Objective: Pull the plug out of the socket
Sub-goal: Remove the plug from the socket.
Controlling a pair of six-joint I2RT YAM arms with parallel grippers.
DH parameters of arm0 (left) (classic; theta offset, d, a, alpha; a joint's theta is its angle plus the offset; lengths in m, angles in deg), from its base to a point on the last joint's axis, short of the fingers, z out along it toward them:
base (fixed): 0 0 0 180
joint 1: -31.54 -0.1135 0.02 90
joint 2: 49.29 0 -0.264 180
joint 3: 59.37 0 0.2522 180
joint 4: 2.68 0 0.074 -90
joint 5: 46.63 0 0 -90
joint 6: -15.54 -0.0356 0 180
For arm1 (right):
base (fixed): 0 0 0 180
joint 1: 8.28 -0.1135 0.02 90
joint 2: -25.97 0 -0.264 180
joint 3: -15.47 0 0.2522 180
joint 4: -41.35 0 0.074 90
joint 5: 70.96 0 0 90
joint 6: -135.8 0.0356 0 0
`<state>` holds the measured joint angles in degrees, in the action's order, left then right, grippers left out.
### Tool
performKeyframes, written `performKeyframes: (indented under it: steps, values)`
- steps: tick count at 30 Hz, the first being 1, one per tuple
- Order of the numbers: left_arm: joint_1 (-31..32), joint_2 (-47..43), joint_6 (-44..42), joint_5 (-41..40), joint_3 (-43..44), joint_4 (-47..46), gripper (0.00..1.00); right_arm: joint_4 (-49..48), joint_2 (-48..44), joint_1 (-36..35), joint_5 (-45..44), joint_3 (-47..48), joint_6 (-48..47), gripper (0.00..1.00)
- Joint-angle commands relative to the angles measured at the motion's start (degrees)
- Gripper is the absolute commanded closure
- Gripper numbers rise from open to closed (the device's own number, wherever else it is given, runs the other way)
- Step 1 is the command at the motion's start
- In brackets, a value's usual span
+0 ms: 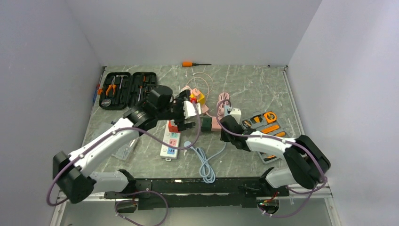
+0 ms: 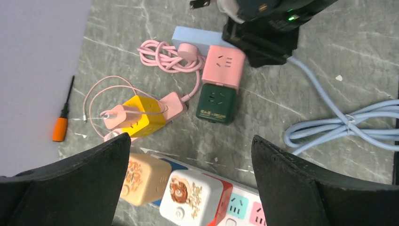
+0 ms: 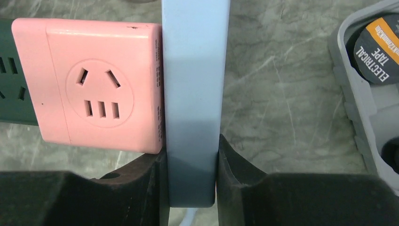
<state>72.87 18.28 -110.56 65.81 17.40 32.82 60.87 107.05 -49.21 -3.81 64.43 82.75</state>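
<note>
A white power strip lies mid-table. A white cube plug with an orange print and a beige cube plug sit in it side by side. My left gripper is open and hangs above them, one finger on each side and touching neither. It is at the centre of the top view. My right gripper is shut on the edge of a light blue power strip, next to a pink cube socket. A green cube socket adjoins the pink one.
A yellow cube with a pink charger and coiled pink cable lie beyond the strip. A light blue cable runs toward the front. There is a black tool case at back left, an orange screwdriver at the back and a grey tool tray on the right.
</note>
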Motion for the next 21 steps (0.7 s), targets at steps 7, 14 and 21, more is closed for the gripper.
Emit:
performKeyframes:
  steps: [7, 14, 21]
  values:
    - [2.79, 24.55, -0.18, 0.43, 17.04, 5.15, 0.01, -10.39, -14.83, -0.47, 4.33, -6.84, -3.04, 0.91]
    - [6.05, 32.67, -0.49, 0.02, 20.0, 5.11, 0.01, -11.88, -20.25, -0.46, 5.29, -9.07, -2.87, 0.95]
    - [7.46, 34.18, 1.33, 1.86, 18.9, 2.68, 0.01, -12.61, -23.03, -0.48, 6.13, -9.86, -2.36, 0.98]
